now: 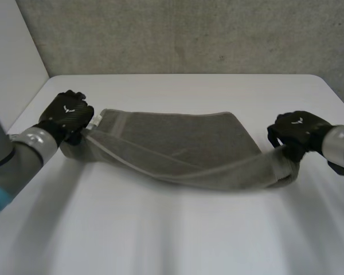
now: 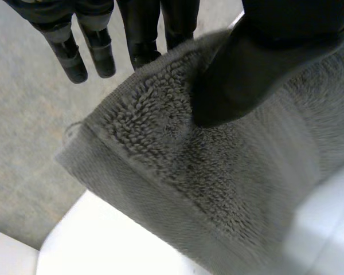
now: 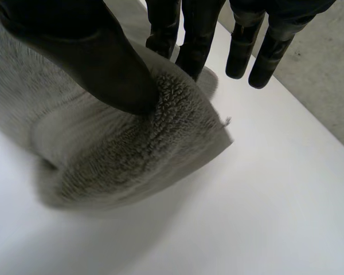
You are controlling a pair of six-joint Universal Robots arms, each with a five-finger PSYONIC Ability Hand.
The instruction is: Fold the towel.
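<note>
A grey towel (image 1: 183, 149) hangs stretched between my two hands above the white table (image 1: 178, 240), its middle sagging down onto the table. My left hand (image 1: 66, 114) is shut on the towel's left end; in the left wrist view the thumb (image 2: 246, 69) presses the terry cloth (image 2: 178, 166) against the fingers (image 2: 155, 34) near a corner. At the other end my right hand (image 1: 298, 130) is shut on the towel's right corner, where the thumb (image 3: 97, 57) pinches the bunched cloth (image 3: 132, 149) against the fingers (image 3: 183, 34).
A grey wall (image 1: 178, 34) rises behind the table's far edge. A white panel (image 1: 11, 51) stands at the back left. Bare table surface lies in front of the towel.
</note>
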